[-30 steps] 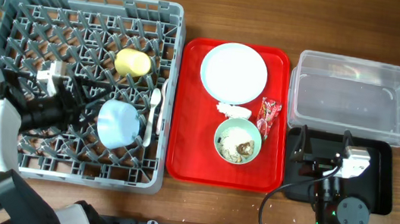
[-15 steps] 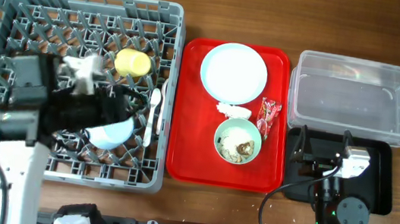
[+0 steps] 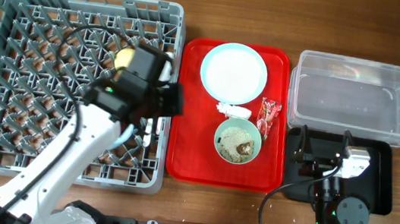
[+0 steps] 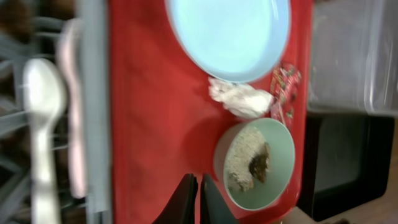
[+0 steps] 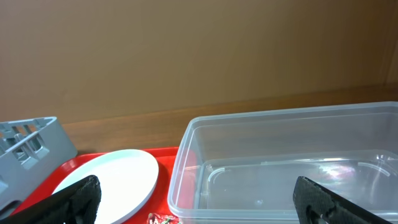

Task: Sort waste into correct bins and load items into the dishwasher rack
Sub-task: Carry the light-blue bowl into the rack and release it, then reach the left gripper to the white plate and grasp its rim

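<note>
Two fingers of my left gripper (image 4: 199,188) sit pressed together, holding nothing, at the left edge of the red tray (image 4: 149,124), just beside the rack. Overhead, that arm (image 3: 80,151) crosses the rack (image 3: 7,65) and covers most of the cup (image 3: 123,57). The wrist view shows the spoon (image 4: 42,99) plainly. The tissue (image 4: 239,99) lies between plate (image 4: 230,31) and bowl, with the wrapper (image 4: 285,87) beside it. My right gripper (image 5: 199,199) is spread wide before the tub (image 5: 280,155).

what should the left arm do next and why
Probably open the fingers and reach for the tissue: the left gripper hovers empty at the left edge of the red tray, fingers nearly together, and the tissue, wrapper and food-filled green bowl sit there unsorted.
</note>
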{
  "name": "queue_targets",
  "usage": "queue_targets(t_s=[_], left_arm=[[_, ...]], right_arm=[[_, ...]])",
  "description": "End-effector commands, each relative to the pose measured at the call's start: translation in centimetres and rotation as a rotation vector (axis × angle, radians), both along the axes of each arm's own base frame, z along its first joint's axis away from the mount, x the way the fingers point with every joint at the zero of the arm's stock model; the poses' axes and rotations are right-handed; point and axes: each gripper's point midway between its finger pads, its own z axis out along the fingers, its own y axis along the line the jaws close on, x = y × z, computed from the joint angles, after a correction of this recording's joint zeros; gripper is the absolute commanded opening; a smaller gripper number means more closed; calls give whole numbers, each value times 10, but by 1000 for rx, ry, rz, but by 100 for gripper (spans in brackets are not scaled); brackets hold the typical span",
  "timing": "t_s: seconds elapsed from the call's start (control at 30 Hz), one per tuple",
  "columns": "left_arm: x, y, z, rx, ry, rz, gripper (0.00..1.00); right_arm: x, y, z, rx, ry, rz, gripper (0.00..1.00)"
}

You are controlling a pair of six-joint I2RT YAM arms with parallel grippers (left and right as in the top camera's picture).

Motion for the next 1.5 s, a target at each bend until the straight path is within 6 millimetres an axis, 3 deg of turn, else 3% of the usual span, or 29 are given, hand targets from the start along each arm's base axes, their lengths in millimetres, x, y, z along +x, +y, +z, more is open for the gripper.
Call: queue_targets(t_s=[0.0, 0.1, 0.13, 0.2, 0.27, 0.43, 0.5, 0.57, 0.63, 0.7, 0.77, 0.9, 1.0, 1.2, 1.47], left_arm=[[-4, -22, -8, 108, -63, -40, 9], [-9, -50, -10, 99, -100, -108, 15], [-6, -61, -9, 81, -127, -123, 15], [5, -81, -5, 26, -175, -153, 26], [14, -94, 5, -49, -149, -182, 27], [74, -138, 62, -115, -204, -276, 27], [95, -149, 63, -73, -255, -250, 27], [113, -152, 51, -6, -316, -198, 29], [122, -163, 35, 21, -343, -194, 38], [127, -194, 2, 10, -356, -234, 38], [128, -209, -17, 31, -386, -286, 37], [132, -215, -66, 113, -372, -269, 30], [128, -215, -99, 147, -324, -282, 30], [122, -211, -129, 184, -271, -297, 18], [107, -212, -153, 221, -219, -326, 17]], right_arm=[[0, -3, 2, 12, -10, -14, 100], [0, -3, 2, 12, -10, -14, 100], [0, -3, 2, 12, -10, -14, 100], [0, -3, 2, 12, -10, -14, 100], [0, -3, 2, 12, -10, -14, 100], [0, -3, 2, 12, -10, -14, 100], [0, -3, 2, 12, -10, -14, 100], [0, -3, 2, 12, -10, -14, 100], [0, -3, 2, 12, -10, -14, 100], [0, -3, 2, 12, -10, -14, 100], [0, -3, 2, 12, -10, -14, 100], [0, -3, 2, 12, -10, -14, 100], [0, -3, 2, 12, -10, -14, 100], [0, -3, 2, 12, -10, -14, 100], [0, -3, 2, 12, -10, -14, 100]])
